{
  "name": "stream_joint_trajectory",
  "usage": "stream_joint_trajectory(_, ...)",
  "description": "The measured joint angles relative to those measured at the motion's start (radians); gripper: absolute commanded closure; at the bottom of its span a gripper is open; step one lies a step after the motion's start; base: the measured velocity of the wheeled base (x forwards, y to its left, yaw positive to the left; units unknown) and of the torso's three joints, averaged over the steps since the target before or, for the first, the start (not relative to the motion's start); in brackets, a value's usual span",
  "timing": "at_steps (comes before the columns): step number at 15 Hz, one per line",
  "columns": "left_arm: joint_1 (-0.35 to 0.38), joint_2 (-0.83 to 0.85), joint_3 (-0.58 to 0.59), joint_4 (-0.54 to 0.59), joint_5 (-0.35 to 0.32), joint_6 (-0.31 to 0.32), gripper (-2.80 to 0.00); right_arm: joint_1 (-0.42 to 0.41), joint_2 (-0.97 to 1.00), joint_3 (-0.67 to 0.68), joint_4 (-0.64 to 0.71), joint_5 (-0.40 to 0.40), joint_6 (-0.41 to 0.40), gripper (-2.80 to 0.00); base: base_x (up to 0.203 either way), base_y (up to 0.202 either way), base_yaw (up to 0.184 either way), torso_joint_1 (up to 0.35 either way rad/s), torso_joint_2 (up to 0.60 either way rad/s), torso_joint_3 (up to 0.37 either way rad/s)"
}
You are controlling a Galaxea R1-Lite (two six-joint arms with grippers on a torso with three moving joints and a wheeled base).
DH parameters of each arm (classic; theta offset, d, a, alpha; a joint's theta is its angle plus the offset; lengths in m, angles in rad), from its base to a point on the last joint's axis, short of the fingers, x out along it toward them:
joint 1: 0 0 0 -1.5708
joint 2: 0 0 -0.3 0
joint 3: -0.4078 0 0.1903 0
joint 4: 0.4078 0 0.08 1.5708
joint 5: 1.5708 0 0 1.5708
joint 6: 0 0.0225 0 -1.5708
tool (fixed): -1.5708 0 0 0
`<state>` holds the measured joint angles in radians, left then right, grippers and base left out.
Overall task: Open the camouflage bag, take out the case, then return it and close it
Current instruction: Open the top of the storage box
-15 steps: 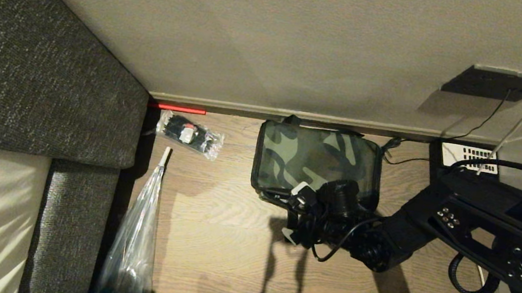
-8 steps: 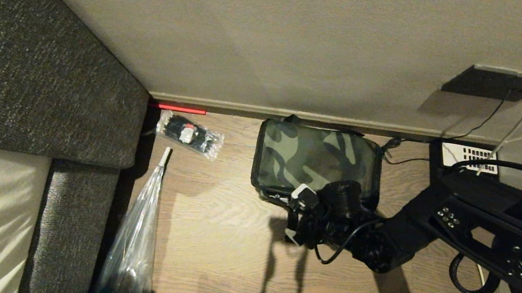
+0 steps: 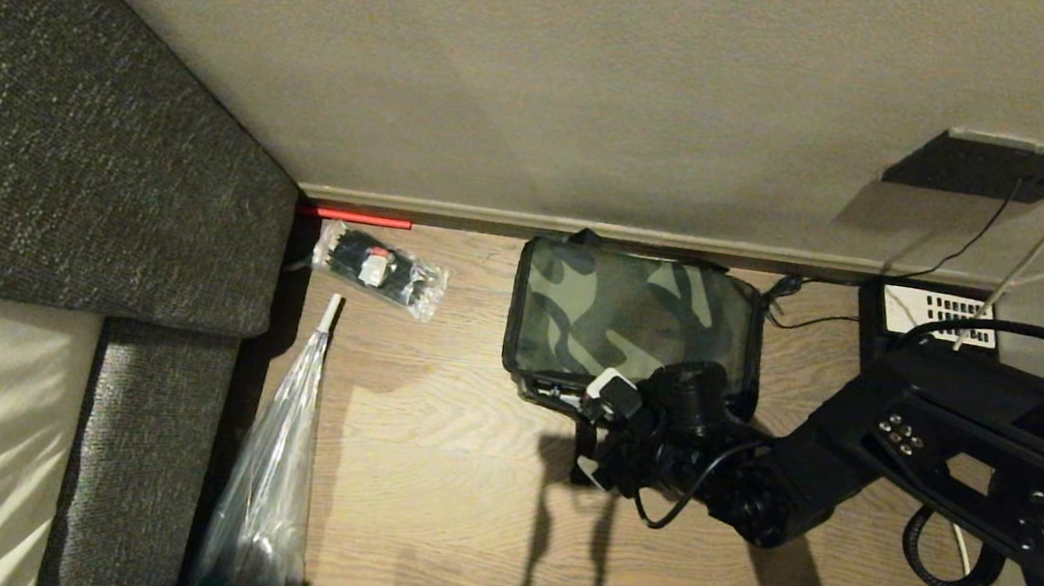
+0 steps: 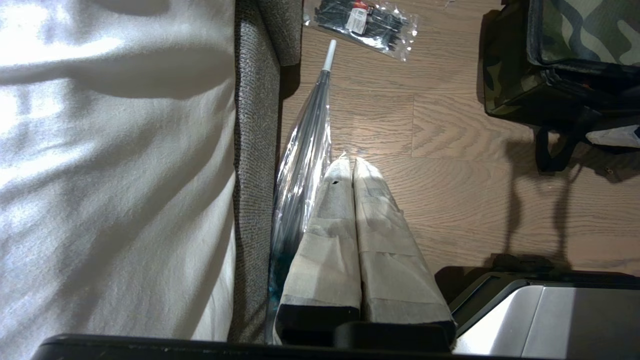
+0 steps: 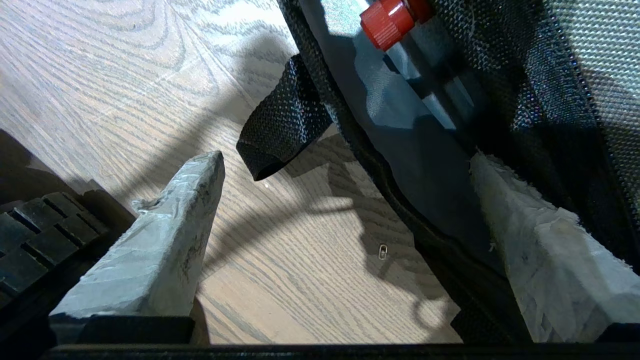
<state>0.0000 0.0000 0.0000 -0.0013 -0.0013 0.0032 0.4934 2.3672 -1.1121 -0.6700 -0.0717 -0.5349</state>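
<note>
While the camouflage bag (image 3: 636, 326) lies with its near side open on the wooden floor (image 3: 446, 485) against the wall's skirting, the right gripper (image 3: 601, 435) has only edged slightly along the bag's near edge over the last second, jaws spread wide and grasping nothing, so opening is, I judge, already done. A black strap (image 5: 282, 132) hangs beside the bag. Left of the bag the floor offers room; right of it cables crowd. Parked beside the sofa (image 4: 255, 125), the left gripper (image 4: 348, 172) is clenched. No case shows.

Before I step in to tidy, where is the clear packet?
In the head view, the clear packet lies on the wood floor, left of the camouflage bag, beside the sofa.
</note>
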Motion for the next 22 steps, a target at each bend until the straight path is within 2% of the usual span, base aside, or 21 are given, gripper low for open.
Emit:
stream_joint_trajectory(4, 0.000, 0.000, 0.000, 0.000, 0.000, 0.000, 0.00, 0.001, -0.002, 0.009, 0.001, -0.004, 0.000, -2.80, 0.000, 0.000, 0.000, 0.000, 0.00, 0.000)
stream_joint_trajectory(5, 0.000, 0.000, 0.000, 0.000, 0.000, 0.000, 0.00, 0.001, -0.003, 0.011, 0.001, -0.001, 0.007, 0.00, 0.000, 0.000, 0.000, 0.000, 0.00, 0.000)
stream_joint_trajectory(15, 0.000, 0.000, 0.000, 0.000, 0.000, 0.000, 0.00, -0.010, -0.006, 0.010, -0.007, -0.003, 0.012, 0.00, 0.000, 0.000, 0.000, 0.000, 0.00, 0.000)
stream_joint_trajectory(22, 0.000, 0.000, 0.000, 0.000, 0.000, 0.000, 0.00, -0.021, -0.045, 0.090, -0.008, -0.006, -0.083, 0.00, 0.000, 0.000, 0.000, 0.000, 0.00, 0.000)
